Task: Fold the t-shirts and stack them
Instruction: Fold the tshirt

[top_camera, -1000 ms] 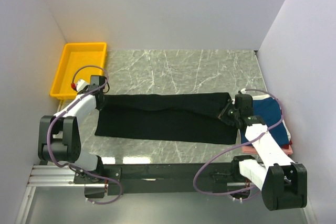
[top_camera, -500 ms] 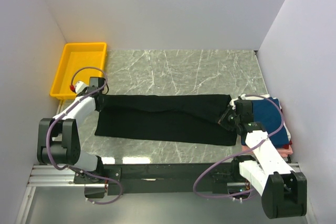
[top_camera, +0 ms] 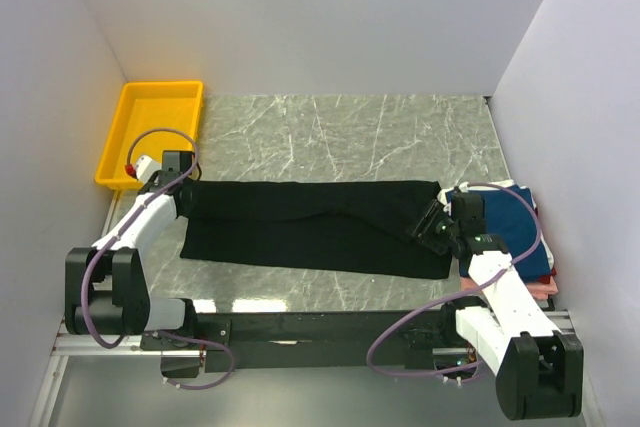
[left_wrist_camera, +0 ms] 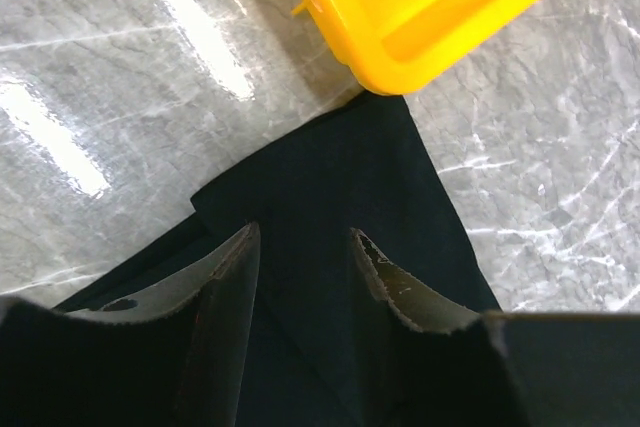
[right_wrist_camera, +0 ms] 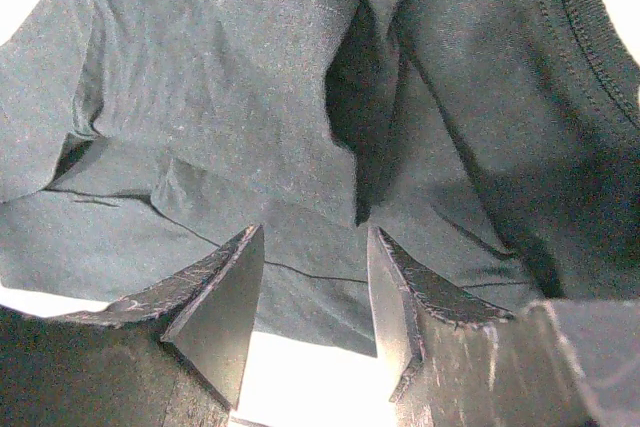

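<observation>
Stack of folded t-shirts (top_camera: 508,219) appears only overhead, beside the black t-shirt (top_camera: 310,225).

Pink t-shirt (top_camera: 546,285) mostly beneath navy t-shirt (top_camera: 508,215)

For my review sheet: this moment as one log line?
black t-shirt: long flat band | left gripper: open over left end | right gripper: open over right end | navy t-shirt: folded, right

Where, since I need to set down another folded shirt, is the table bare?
Bare marble runs behind the black t-shirt, from the yellow tray to the right wall. Crowded: the right edge, with the folded stack and right hand.
</observation>
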